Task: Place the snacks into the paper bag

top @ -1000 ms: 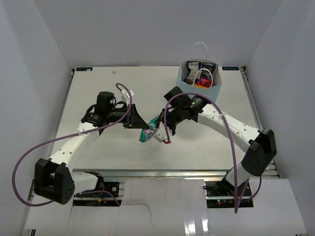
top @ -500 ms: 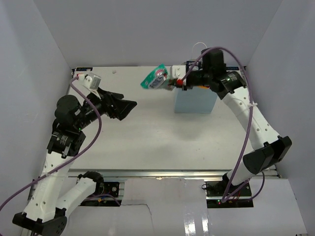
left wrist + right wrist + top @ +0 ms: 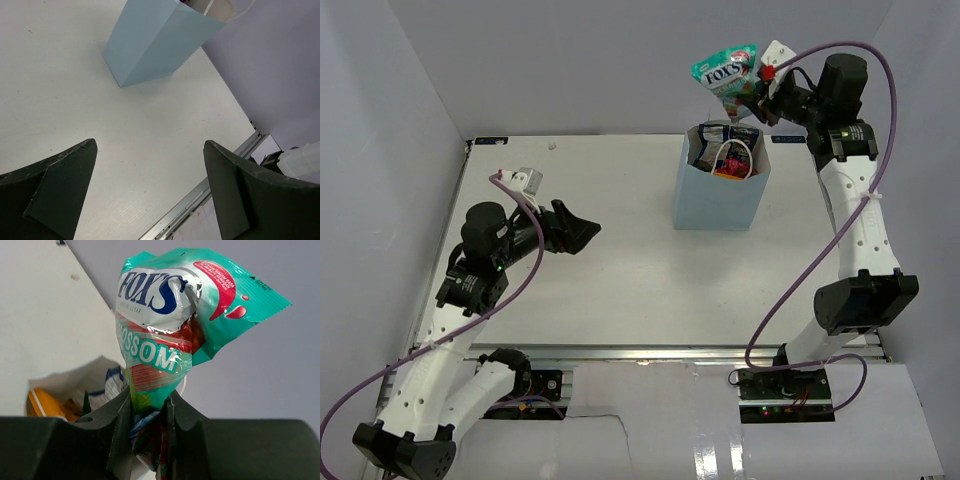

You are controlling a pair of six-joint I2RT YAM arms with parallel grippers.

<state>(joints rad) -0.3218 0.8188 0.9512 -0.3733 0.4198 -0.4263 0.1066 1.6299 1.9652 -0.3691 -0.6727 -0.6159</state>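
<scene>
Two arms, one packet in transit. Left gripper [image 3: 582, 232]: nearest the bases, empty, jaws spread wide over the table [image 3: 620, 290]; its wrist view shows white surface between the two fingers and the bag beyond. A second ago it met the other arm at mid-table over the packet; it has since pulled back to the left side, so its share of the transfer looks finished. Bag [image 3: 720, 195]: light blue, upright, on the far right part of the table, mouth open, several snacks [image 3: 717, 152] already inside and a white cord handle looped across the opening. Right gripper [image 3: 758, 95]: farthest and highest, jaws clamped on the lower end of the teal packet [image 3: 725, 75], which sticks up from the grip. Half a second ago the packet was level with the bag's left side; it has now risen above the rim and hangs over the mouth's far edge, not touching the paper. The right wrist view shows the opening below the packet. No other packet shows outside the bag from the top. Judgement: lift done; what remains is to lower and release over the mouth, mind the handle.
</scene>
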